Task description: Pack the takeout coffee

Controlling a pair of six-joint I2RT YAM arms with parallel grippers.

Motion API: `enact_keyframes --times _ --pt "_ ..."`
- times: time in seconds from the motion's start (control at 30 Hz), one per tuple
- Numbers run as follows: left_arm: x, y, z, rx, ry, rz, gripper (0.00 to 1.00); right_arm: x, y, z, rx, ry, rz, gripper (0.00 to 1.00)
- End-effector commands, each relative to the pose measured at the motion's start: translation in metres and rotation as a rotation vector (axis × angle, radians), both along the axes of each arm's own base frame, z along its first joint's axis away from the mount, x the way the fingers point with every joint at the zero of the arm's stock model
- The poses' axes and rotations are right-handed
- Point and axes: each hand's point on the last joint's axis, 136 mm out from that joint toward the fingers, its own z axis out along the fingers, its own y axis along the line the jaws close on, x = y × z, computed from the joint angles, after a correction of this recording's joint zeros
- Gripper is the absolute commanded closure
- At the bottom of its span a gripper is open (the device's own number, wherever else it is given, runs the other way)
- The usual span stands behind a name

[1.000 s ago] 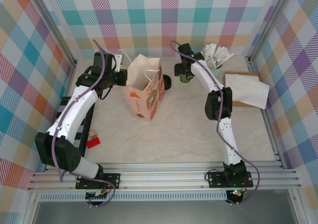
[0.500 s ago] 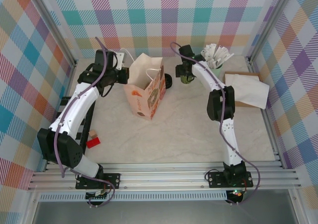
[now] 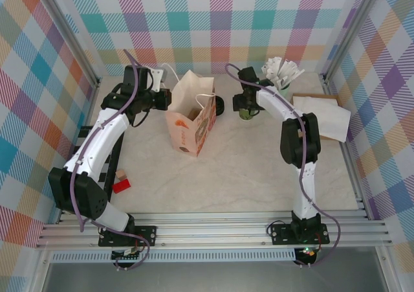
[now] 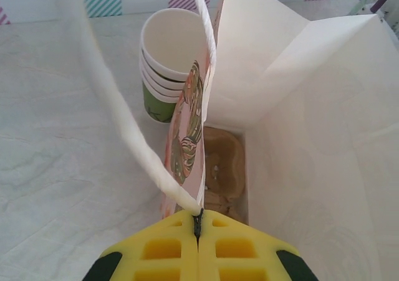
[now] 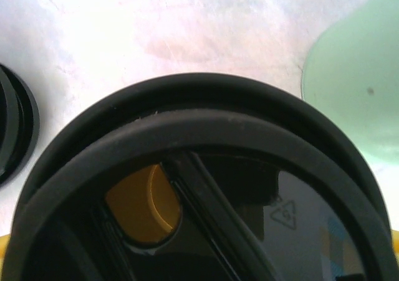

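The takeout coffee (image 3: 246,113), an olive-green cup under a black lid (image 5: 199,169), sits at the back of the table just right of the paper bag (image 3: 191,120). My right gripper (image 3: 246,104) is shut around it from above, and the lid sits very close under the right wrist camera. The bag stands open, with a brown insert (image 4: 222,167) at its bottom. My left gripper (image 4: 198,217) is shut on the bag's near rim where the white handle (image 4: 124,125) meets it, holding the mouth open.
A stack of lidless cups (image 4: 163,63) stands just beyond the bag. Spare black lids (image 3: 218,106) lie between bag and cup. A mint mug of sachets (image 3: 282,78) is right behind the coffee. Napkins (image 3: 326,118) lie at the right, small blocks (image 3: 121,182) at the near left.
My right arm has swung round, and the gripper and cup have shifted slightly toward me and to the right. The left gripper keeps its hold on the bag, which barely moved.
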Motion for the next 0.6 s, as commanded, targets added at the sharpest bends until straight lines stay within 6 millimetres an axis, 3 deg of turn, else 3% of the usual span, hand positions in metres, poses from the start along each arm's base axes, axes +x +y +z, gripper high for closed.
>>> enact_keyframes --times 0.0,0.3,0.57 --pt "-0.006 -0.012 0.01 -0.076 -0.003 -0.057 1.0 -0.014 0.005 0.024 0.029 -0.043 0.026 0.33" --pt "-0.012 -0.026 0.02 -0.147 0.0 -0.129 1.0 -0.099 -0.005 0.025 0.061 0.002 -0.001 0.3" --pt "-0.02 -0.029 0.012 -0.157 0.025 -0.158 1.0 -0.151 -0.003 -0.006 0.006 -0.008 0.055 0.28"
